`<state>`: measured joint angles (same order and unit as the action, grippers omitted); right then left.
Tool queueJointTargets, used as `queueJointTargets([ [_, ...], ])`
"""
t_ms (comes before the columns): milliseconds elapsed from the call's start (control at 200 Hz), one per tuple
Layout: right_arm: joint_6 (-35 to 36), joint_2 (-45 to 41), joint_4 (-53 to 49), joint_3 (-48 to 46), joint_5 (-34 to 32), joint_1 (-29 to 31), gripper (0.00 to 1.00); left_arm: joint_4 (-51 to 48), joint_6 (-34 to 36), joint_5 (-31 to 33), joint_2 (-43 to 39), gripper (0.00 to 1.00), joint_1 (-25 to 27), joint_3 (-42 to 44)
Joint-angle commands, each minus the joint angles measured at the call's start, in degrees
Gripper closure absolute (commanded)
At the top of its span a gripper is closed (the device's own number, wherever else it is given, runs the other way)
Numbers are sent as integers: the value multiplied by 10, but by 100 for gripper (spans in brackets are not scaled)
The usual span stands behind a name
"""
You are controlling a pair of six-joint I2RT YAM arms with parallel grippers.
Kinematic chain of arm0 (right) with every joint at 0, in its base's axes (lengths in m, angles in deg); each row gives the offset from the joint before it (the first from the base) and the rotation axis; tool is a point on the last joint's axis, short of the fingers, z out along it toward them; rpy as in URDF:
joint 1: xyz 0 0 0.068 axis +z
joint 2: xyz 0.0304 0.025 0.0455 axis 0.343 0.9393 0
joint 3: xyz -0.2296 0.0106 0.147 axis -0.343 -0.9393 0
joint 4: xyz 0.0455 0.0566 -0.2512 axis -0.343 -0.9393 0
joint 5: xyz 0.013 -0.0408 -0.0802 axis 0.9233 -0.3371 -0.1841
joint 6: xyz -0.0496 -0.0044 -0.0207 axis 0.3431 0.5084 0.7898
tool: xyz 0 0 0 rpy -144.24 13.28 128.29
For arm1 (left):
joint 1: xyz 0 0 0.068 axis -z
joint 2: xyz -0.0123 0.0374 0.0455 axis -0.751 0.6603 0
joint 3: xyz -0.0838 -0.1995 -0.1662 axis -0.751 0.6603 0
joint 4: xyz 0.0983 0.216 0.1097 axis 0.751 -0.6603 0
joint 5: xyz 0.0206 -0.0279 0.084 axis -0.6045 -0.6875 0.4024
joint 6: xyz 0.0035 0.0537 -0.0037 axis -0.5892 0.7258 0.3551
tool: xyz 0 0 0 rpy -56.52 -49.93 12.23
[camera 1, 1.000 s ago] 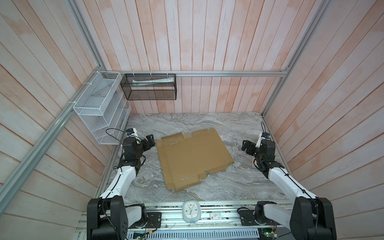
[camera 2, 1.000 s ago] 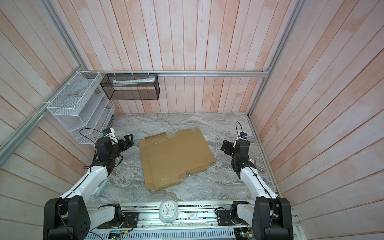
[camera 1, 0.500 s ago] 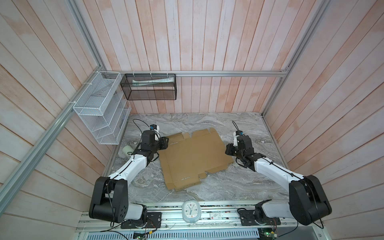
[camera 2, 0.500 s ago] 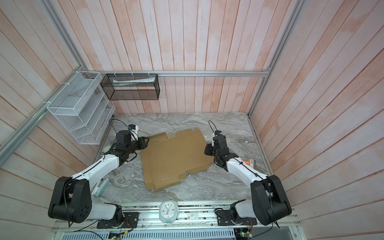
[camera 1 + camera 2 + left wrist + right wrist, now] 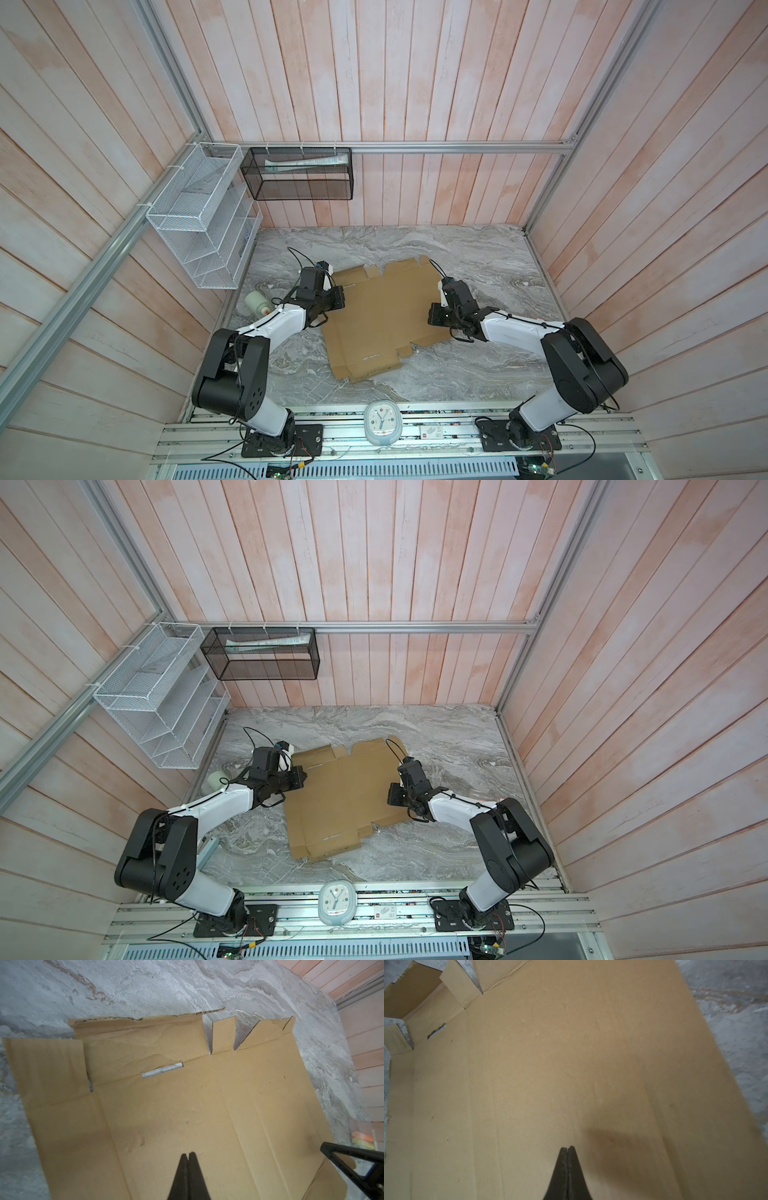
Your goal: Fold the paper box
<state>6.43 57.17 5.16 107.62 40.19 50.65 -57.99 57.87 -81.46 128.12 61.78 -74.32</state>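
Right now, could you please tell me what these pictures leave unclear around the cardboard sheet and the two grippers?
- Whether the shut left gripper and right gripper press on the paper box: in both top views their own bodies cover the tips.
- Pale cylinder: in both top views, too small to identify.
- Orange and green items: left wrist view, blurred at the frame edge.

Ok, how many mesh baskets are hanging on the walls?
2: a white wire-mesh tiered rack on the left wall, and a black mesh rectangular basket on the back rail.
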Motion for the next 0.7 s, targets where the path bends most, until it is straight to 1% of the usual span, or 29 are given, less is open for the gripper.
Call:
queueJointTargets([
  [0, -20, 12, 8, -6, 6, 3, 100, -9, -20, 14, 11, 99, 2, 18],
  [25, -21, 15, 8, -5, 5, 3, 100, -10, -23, 16, 12, 100, 3, 20],
  [425, -20, 77, -25, 48, -1, -2, 100, 1, -60, 21, 34, 100, 8, 53],
  [695, -5, 116, -44, 93, 7, -30, 100, 6, -79, 27, 37, 100, 26, 72],
])
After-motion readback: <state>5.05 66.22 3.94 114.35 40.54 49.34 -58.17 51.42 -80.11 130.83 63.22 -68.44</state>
